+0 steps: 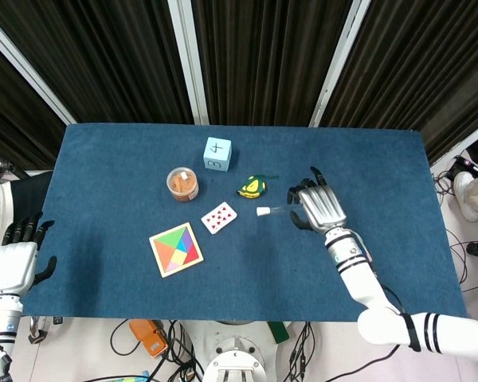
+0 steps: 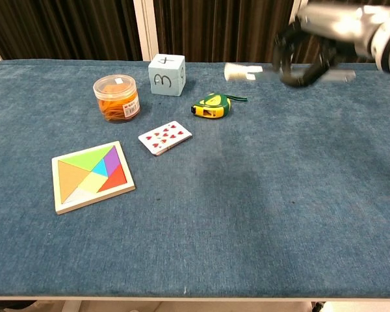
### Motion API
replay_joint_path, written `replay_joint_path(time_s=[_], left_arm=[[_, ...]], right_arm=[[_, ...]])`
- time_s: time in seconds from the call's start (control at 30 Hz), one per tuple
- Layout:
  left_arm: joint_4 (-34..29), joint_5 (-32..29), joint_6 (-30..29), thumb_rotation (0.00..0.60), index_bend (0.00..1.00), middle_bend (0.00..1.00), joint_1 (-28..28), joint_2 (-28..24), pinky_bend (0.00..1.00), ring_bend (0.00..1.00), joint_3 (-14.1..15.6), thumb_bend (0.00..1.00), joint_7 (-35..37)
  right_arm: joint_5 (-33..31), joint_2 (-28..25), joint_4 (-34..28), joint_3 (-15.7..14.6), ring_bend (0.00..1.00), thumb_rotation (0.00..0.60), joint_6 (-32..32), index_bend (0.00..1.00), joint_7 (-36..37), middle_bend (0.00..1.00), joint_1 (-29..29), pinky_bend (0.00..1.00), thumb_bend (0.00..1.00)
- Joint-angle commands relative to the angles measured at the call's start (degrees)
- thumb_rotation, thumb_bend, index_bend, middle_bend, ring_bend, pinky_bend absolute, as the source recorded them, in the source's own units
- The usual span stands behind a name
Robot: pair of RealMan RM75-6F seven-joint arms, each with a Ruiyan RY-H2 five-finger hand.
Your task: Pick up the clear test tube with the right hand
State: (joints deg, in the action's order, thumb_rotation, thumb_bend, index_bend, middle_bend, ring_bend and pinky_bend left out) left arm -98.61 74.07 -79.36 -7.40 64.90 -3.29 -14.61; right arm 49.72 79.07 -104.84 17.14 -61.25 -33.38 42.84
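My right hand (image 1: 317, 206) (image 2: 325, 36) grips the clear test tube (image 1: 272, 211) (image 2: 257, 73) and holds it level, well above the blue table (image 1: 382, 239). The tube's white cap (image 1: 264, 212) (image 2: 235, 71) points toward my left side and sticks out past the fingers. In the chest view the hand and tube are blurred, high at the upper right. My left hand (image 1: 20, 259) hangs off the table's left edge with its fingers apart and nothing in it.
On the table lie a tangram puzzle (image 1: 176, 249) (image 2: 91, 175), a playing card (image 1: 219, 216) (image 2: 165, 137), a yellow-green tape measure (image 1: 252, 187) (image 2: 211, 106), a jar of orange pieces (image 1: 182, 183) (image 2: 116, 97) and a pale blue cube (image 1: 217, 153) (image 2: 167, 74).
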Motion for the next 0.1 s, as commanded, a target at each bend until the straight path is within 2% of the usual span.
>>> replay_joint_path(time_s=[0.03, 0.1], left_arm=[[0.04, -0.09, 0.15, 0.600, 0.14, 0.00, -0.06, -0.02, 0.04, 0.01, -0.02, 0.37, -0.01], [0.09, -0.08, 0.23, 0.600, 0.14, 0.00, -0.10, -0.02, 0.04, 0.01, 0.00, 0.37, -0.08]], right_arm=[[-1.14, -1.02, -0.49, 1.81, 0.31, 0.600, 0.51, 0.66, 1.39, 0.54, 1.22, 0.00, 0.64], [-1.88, -1.50, -0.34, 2.68, 0.31, 0.600, 0.96, 0.66, 2.07, 0.54, 1.93, 0.00, 0.64]])
